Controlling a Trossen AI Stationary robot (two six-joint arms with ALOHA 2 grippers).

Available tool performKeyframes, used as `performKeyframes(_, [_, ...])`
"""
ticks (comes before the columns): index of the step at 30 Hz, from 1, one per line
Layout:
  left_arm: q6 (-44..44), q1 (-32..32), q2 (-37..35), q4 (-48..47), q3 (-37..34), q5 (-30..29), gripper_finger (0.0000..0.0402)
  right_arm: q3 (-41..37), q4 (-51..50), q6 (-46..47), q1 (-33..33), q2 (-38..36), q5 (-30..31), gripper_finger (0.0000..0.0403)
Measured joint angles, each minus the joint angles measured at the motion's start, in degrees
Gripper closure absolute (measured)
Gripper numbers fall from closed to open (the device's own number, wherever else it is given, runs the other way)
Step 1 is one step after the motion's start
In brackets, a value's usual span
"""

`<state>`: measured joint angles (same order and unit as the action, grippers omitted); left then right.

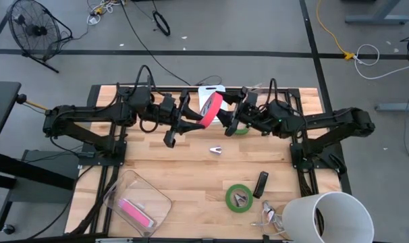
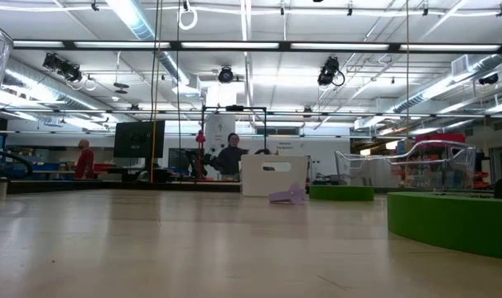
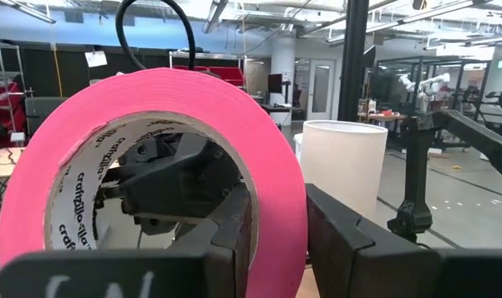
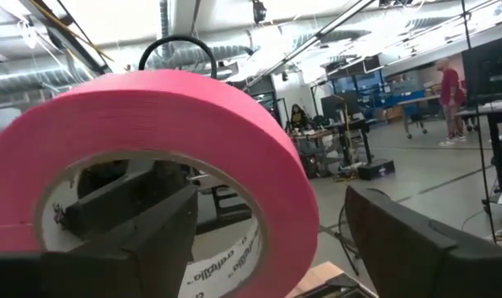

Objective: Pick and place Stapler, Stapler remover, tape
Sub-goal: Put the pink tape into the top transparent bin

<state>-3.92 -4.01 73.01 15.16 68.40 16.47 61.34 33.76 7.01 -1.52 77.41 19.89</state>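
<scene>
Left pincer (image 1: 195,120): you had it clamped on the pink tape (image 1: 211,108), above the counter's (image 1: 191,169) far edge.
Right pincer (image 1: 226,115): you held it wide open around that roll.

Pink tape roll (image 4: 152,124) between claw fingers (image 4: 417,240)

The pink tape roll (image 3: 152,165) has "craftzilla" printed repeatedly around its white inner core; no other text is legible.
</scene>
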Motion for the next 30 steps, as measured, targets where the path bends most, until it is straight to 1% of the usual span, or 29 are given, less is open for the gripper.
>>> performKeyframes(5, [0.00, 0.00, 0.00, -0.08, 0.00, 0.02, 0.0309, -0.02, 0.04, -0.01, 0.02, -0.02, -0.01, 0.0143])
performKeyframes(8, [-0.04, 0.00, 0.00, -0.06, 0.00, 1.19, 0.0309, -0.01, 0.06, -0.01, 0.02, -0.02, 0.03, 0.0178])
performKeyframes(16, [-1.52, 0.00, 0.00, 0.00, 0.02, 1.35, 0.0308, -0.01, -0.03, -0.58, 0.02, -0.02, 0.10, 0.0275])
performKeyframes(20, [-1.85, -0.01, 0.00, 0.00, 0.04, 1.09, 0.0299, -0.02, -0.78, -1.63, 0.02, -0.02, 0.25, 0.0313])
performKeyframes(23, [-1.80, 0.00, 0.00, 0.00, 0.04, 1.14, 0.0294, -0.02, -1.25, -2.57, 0.02, -0.02, 0.16, 0.0325])
performKeyframes(30, [-1.66, 0.00, 0.00, 0.00, 0.04, 1.33, 0.0292, -0.02, -1.45, -2.36, 0.02, -0.02, -1.10, 0.0326])
